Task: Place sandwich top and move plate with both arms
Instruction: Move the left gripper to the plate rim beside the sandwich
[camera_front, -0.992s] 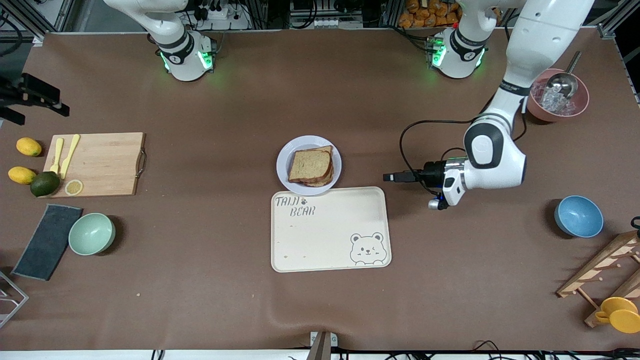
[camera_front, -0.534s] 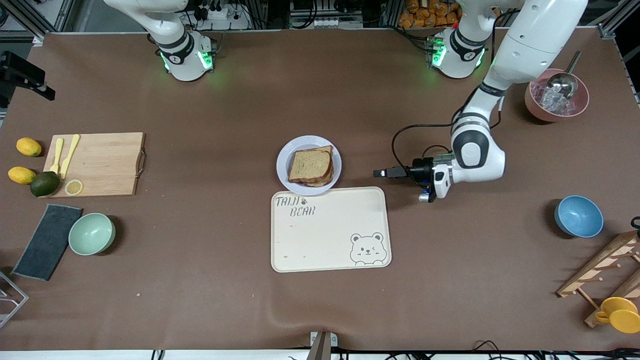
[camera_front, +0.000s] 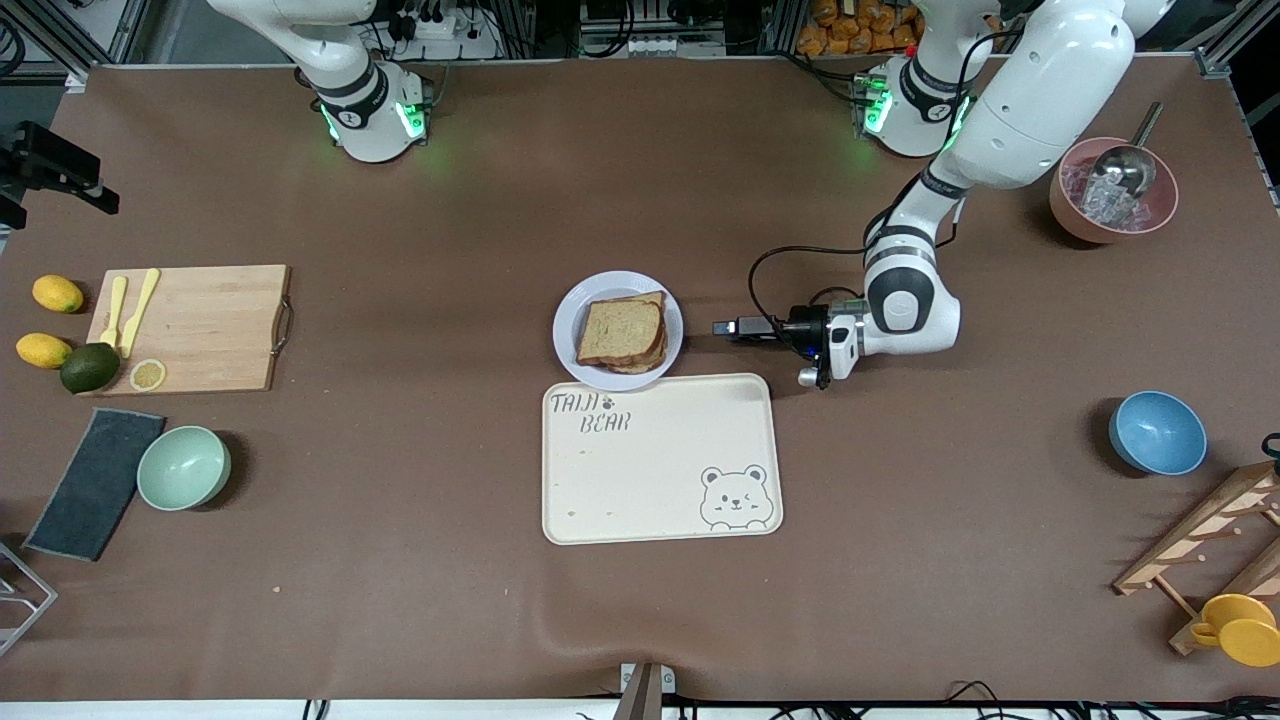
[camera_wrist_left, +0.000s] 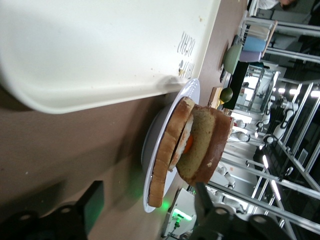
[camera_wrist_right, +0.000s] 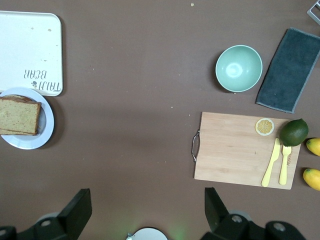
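Observation:
The lavender-grey plate (camera_front: 570, 315) sits mid-table, its rim against the cream tray. The sandwich top (camera_front: 620, 330) lies on the sandwich on it. The left wrist view shows the stack side-on: the top slice (camera_wrist_left: 207, 145), the filling, the lower slice, the plate (camera_wrist_left: 147, 165). My left gripper (camera_front: 725, 327) is open and empty, low and level, a short gap from the plate's rim toward the left arm's end; the left wrist view (camera_wrist_left: 150, 210) shows it too. My right gripper (camera_front: 60, 180) is open and empty, high over the right arm's end; the right wrist view (camera_wrist_right: 146, 207) shows it too.
The cream bear tray (camera_front: 660, 460) lies nearer the camera than the plate. A cutting board (camera_front: 200, 325) with lime, lemon slice and cutlery, a green bowl (camera_front: 184, 467) and a dark cloth (camera_front: 95, 482) are at the right arm's end. A blue bowl (camera_front: 1157, 432) and an ice bowl (camera_front: 1112, 195) are at the left arm's end.
My left gripper has moved across the table toward the plate and now is close to its rim. My right gripper has shifted a little at the table's end.

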